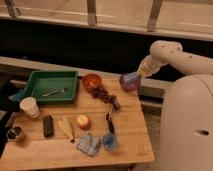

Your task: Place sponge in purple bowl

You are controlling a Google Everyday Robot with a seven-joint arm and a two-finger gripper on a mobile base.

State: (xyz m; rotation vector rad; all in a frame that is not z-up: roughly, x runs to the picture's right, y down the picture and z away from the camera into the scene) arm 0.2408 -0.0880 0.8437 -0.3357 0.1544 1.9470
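The purple bowl (128, 85) stands at the far right edge of the wooden table (130, 125). My gripper (143, 73) is at the end of the white arm (165, 55), which reaches in from the right. It hangs well above the bowl's rim. It is shut on a light blue sponge (130, 77), which sits right over the bowl's opening. Whether the sponge touches the bowl cannot be told.
An orange bowl (92, 81) and dark grapes (103, 94) lie left of the purple bowl. A green tray (35, 80) holds a utensil at the back left. A white cup (29, 106), banana (66, 128), apple (83, 121), blue cloth (90, 144) and blue cup (110, 141) stand nearer the front.
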